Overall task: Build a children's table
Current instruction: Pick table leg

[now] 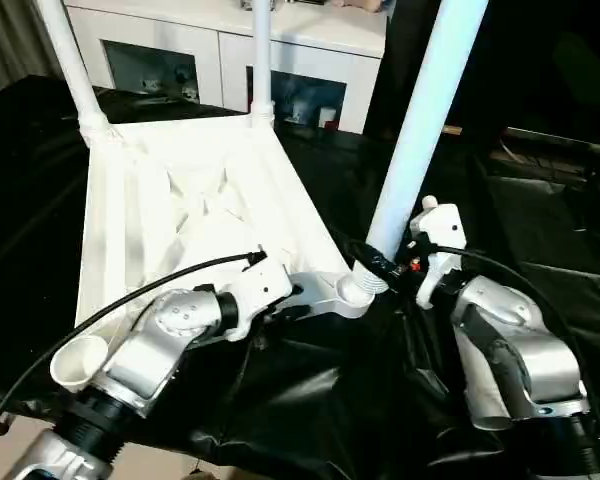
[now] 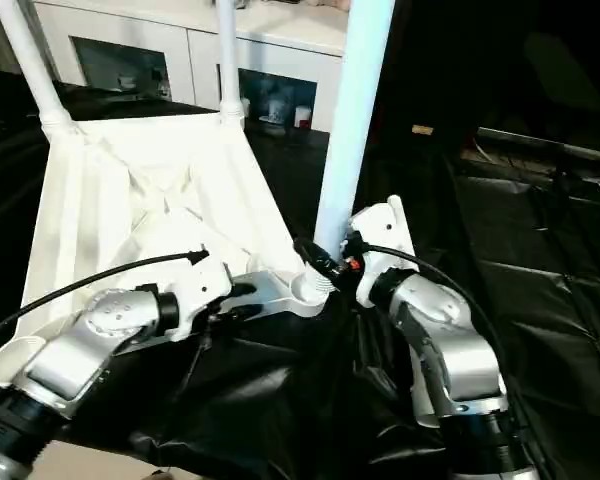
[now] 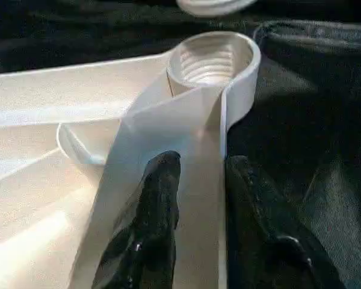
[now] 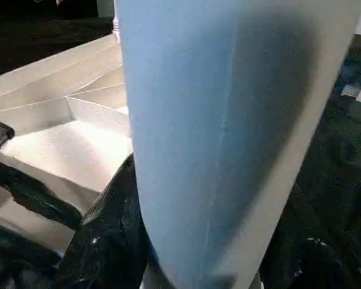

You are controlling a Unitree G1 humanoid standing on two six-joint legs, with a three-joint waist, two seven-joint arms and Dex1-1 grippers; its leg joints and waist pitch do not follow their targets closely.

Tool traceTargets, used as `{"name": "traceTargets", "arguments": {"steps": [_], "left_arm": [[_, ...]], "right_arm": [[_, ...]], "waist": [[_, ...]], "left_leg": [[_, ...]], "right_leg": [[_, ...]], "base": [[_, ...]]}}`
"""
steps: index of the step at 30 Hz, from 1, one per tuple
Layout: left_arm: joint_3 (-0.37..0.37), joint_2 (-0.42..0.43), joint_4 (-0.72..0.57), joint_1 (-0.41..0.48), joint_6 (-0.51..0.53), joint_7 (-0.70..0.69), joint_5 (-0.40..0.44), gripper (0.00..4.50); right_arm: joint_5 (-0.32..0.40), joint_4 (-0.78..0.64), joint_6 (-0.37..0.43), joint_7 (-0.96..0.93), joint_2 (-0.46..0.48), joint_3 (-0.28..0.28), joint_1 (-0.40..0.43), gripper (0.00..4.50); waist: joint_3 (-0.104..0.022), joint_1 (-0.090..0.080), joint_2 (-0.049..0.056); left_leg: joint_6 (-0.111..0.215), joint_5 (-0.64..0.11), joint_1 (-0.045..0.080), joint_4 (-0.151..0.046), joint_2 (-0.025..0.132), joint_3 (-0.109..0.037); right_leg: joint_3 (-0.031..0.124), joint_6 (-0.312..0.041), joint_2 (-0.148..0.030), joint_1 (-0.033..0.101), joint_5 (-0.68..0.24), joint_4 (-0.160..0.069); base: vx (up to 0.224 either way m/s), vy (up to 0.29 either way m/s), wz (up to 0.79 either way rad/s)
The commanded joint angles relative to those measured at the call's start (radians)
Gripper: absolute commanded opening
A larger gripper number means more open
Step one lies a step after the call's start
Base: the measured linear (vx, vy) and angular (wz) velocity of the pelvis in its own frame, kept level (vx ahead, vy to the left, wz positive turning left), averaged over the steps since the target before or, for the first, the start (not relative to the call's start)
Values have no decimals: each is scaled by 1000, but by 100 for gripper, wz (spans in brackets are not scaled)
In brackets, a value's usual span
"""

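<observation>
We see the table top [image 1: 195, 215] lying underside up on the black-draped surface [image 1: 310, 400], with two legs [image 1: 261, 60] upright in its far corners. The left gripper [image 3: 198, 198] has its jaws straddling the top's rim beside the near socket [image 3: 212, 60]; we cannot tell if they grip. The right gripper [image 1: 385, 265] has its jaws closed around a third leg [image 1: 425, 120], upright just above that socket.

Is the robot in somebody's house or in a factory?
Probably a room in a home or a lab made to look like one. A white sideboard with glass doors stands at the back, and the upturned white tabletop lies on a surface draped in black cloth.
</observation>
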Motion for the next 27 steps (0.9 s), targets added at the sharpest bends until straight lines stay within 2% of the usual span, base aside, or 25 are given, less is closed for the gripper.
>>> {"name": "traceTargets", "arguments": {"steps": [1, 6, 10, 12, 14, 15, 17, 20, 23, 26, 27], "left_arm": [[1, 20, 13, -4, 42, -13, 15, 102], [-2, 42, -16, 8, 72, -59, 6, 59], [-13, 45, -20, 10, 81, -64, 24, 15], [-16, 44, -19, 9, 86, -66, 29, 11], [-20, 44, -15, 5, 94, -66, 37, 11], [-24, 46, -11, 2, 93, -64, 46, 11], [-36, 53, 2, -5, 84, -63, 70, 9], [-45, 56, 22, -12, 78, -63, 89, 9], [-48, 52, 30, -14, 73, -73, 93, 9], [-55, 49, 40, -17, 71, -77, 99, 9], [-56, 48, 43, -18, 71, -78, 102, 9]], "right_arm": [[2, 4, -9, 7, -10, -5, -20, 188], [-2, 16, -14, 9, -11, -4, -29, 188], [-2, 24, -18, 9, -15, -4, -34, 188], [-3, 27, -20, 9, -16, -5, -34, 188], [-5, 27, -22, 9, -17, -5, -34, 188], [-5, 26, -21, 9, -17, -5, -33, 188], [-6, 25, -21, 9, -18, -7, -34, 188], [-7, 24, -23, 8, -18, -8, -32, 188], [-7, 16, -23, 4, -18, -10, -26, 188], [-7, 13, -24, 0, -19, -11, -22, 188], [-6, 12, -24, -1, -19, -11, -21, 188]], "waist": [[-66, 2, 18], [-64, 1, 20], [-65, 1, 23], [-64, 0, 27], [-60, -2, 25], [-60, -2, 29], [-62, -3, 29], [-63, -3, 30], [-63, -5, 39], [-63, -9, 40], [-63, -9, 44]], "left_leg": [[3, -250, 4, -79, 15, -5], [4, -271, 8, -78, 13, -6], [4, -277, 9, -81, 15, -7], [2, -286, 10, -82, 15, -8], [2, -315, 17, -81, 12, -8], [1, -320, 18, -81, 12, -9], [3, -321, 20, -81, 12, -10], [8, -313, 17, -81, 9, -9], [7, -324, 19, -79, 6, -10], [10, -341, 20, -75, 3, -10], [10, -343, 22, -75, 2, -11]], "right_leg": [[40, -53, -64, 57, -495, -98], [37, -39, -64, 52, -543, -106], [36, -51, -62, 53, -515, -104], [36, -51, -64, 54, -524, -105], [34, -42, -64, 52, -567, -112], [34, -40, -64, 53, -572, -112], [33, -35, -64, 53, -575, -114], [33, -31, -62, 54, -573, -114], [29, -21, -61, 52, -603, -119], [21, -2, -60, 49, -647, -129], [20, -1, -60, 49, -651, -131]], "base": [[0, 0, 0], [0, 0, 0], [0, 0, 0], [0, 0, 0], [0, 0, 0], [0, 0, 0], [0, 0, 0], [0, 0, 0], [0, 0, 0], [0, 0, 0], [0, 0, 0]]}}
